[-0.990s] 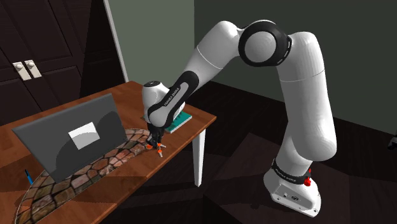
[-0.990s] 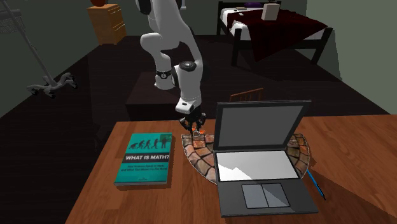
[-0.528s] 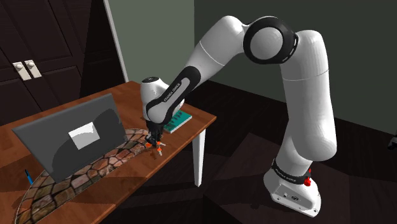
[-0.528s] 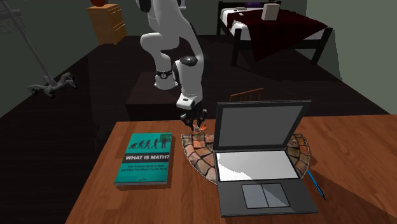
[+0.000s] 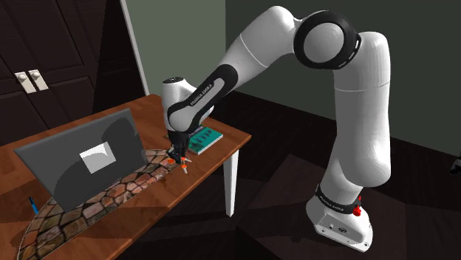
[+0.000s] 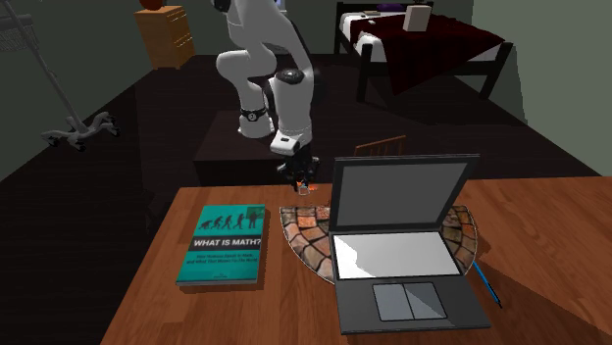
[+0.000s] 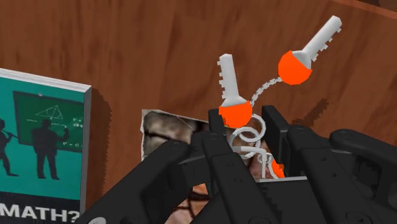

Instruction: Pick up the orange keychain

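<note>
The orange keychain [image 7: 235,113] is three silver keys with orange heads on a wire ring. It hangs from my gripper [image 7: 245,137], whose black fingers [image 7: 216,130] are shut on the ring. In the shoulder view the gripper [image 5: 177,155] points down over the table, the keychain [image 5: 181,165] dangling just above the wood. The second exterior view has the gripper [image 6: 301,176] and the keychain [image 6: 304,186] a little above the far rim of the stone mat [image 6: 304,235], beside the laptop's screen.
An open grey laptop [image 6: 402,255] sits on the round stone mat [image 5: 111,196]. A teal book [image 6: 224,245] lies on the wooden table [image 6: 157,294] beside the mat, close under the arm [image 5: 205,138]. A blue pen [image 6: 487,284] lies past the laptop.
The gripper has risen off the mat with the keychain clasped in it, and the arm's elbow has lifted. The keys now hang free of the surface.
</note>
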